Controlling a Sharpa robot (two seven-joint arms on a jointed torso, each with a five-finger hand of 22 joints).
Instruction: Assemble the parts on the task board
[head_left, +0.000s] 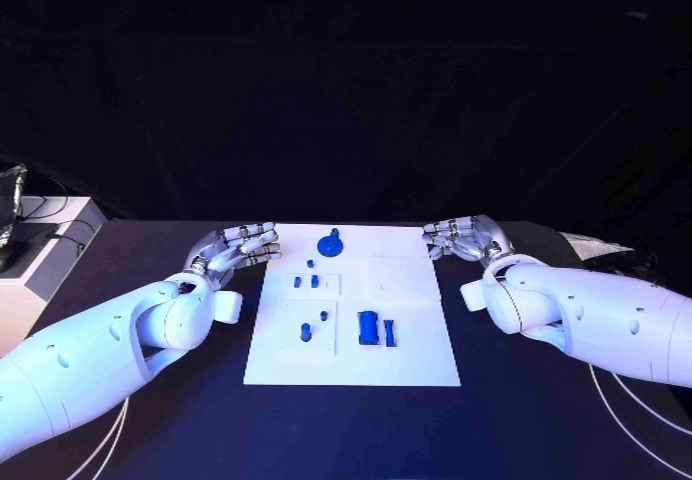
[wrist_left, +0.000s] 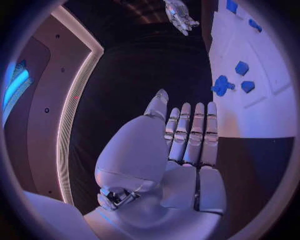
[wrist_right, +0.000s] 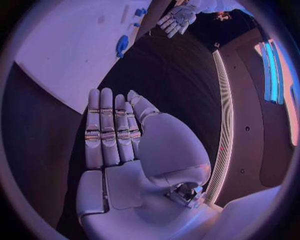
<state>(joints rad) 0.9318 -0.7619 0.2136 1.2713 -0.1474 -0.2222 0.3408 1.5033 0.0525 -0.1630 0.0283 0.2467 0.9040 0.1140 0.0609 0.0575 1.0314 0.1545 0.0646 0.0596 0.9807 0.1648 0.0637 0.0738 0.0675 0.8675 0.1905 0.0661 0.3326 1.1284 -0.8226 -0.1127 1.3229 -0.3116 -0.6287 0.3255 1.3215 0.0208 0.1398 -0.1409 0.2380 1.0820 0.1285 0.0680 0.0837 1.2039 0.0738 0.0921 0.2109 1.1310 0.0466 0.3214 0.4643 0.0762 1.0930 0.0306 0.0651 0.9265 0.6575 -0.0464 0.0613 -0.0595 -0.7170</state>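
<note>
The task board (head_left: 411, 355) lies in the middle of the tabletop (head_left: 173, 420). The left hand (head_left: 235, 250) is just beside its far left corner, the right hand (head_left: 464, 238) at its far right corner. On the board, a knobbed part (head_left: 332, 242) sits at the far edge; two small parts (head_left: 306, 282) lie nearer, left of centre; nearest lie a small peg (head_left: 306, 331) and, to its right, two upright blocks (head_left: 376, 329).

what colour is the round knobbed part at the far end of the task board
Blue; the knobbed part on the white task board shows best in the head view.
</note>
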